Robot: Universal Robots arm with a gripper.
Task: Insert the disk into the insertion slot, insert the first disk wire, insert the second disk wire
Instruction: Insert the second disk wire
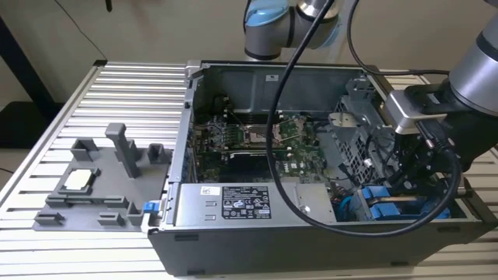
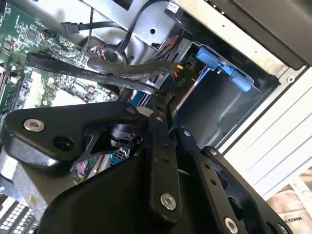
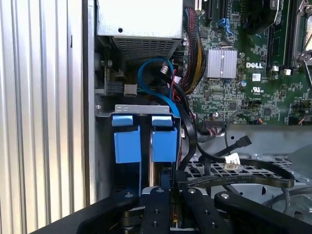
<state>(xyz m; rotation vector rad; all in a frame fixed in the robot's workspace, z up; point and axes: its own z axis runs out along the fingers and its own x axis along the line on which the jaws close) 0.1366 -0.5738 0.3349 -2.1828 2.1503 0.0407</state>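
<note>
Right now, in the exterior view, I see my arm reaching down at the right of the frame into the open computer case (image 1: pixel 233 233), its gripper (image 1: pixel 404 188) low beside the blue disk (image 1: pixel 385 210) carriers at lower right. In both wrist views the fingers (image 3: pixel 165 183) look nearly closed around a thin dark connector, though I cannot tell for sure; the disk (image 3: pixel 163 141) sits in the insertion slot (image 3: pixel 105 111) mid-frame.
</note>
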